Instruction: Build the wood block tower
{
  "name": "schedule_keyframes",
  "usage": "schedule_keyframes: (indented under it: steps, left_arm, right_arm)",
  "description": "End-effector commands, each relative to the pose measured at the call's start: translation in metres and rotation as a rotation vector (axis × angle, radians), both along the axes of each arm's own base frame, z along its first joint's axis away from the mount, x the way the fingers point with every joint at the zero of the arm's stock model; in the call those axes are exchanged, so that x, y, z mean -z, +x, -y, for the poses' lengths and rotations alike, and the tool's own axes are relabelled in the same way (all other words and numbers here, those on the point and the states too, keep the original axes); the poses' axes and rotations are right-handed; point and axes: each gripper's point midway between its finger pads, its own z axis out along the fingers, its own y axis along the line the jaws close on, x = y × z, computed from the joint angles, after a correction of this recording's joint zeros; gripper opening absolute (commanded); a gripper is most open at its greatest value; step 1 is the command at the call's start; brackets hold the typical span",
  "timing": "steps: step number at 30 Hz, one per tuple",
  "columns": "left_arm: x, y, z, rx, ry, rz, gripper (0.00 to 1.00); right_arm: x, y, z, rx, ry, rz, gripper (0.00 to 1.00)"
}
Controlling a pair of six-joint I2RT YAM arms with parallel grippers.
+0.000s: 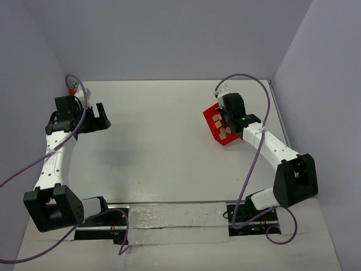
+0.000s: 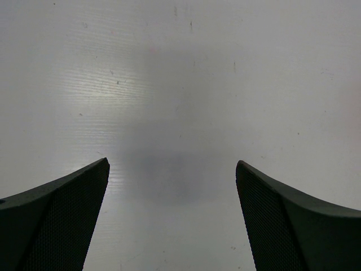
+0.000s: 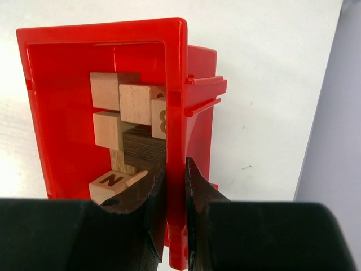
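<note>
Several small wood blocks [image 3: 134, 101] lie loose inside a red plastic bin [image 3: 56, 113]: light tan cubes, a darker brown piece [image 3: 144, 149], and a cube marked N [image 3: 110, 183]. They bunch against the bin's right wall. My right gripper [image 3: 176, 164] is shut on that wall, one finger inside and one outside. From above, the bin [image 1: 213, 119] sits tilted at the right of the table with the blocks [image 1: 224, 131] in it and the right gripper [image 1: 228, 116] over it. My left gripper [image 1: 98, 116] hangs open at the far left; its fingers [image 2: 67, 209] frame only bare table.
Grey walls close the white table [image 1: 163, 141] at the back, left and right; the bin lies close to the right wall. Purple cables [image 1: 254, 158] loop from both arms. The arm bases and a shiny strip [image 1: 175, 217] sit along the near edge.
</note>
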Motion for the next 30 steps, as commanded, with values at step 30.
schedule_keyframes:
  steps: [30]
  left_arm:
    - [-0.026, -0.002, -0.016, -0.056, -0.021, 0.089, 0.99]
  right_arm:
    - [-0.047, -0.018, -0.188, -0.475, -0.730, 0.733, 0.00]
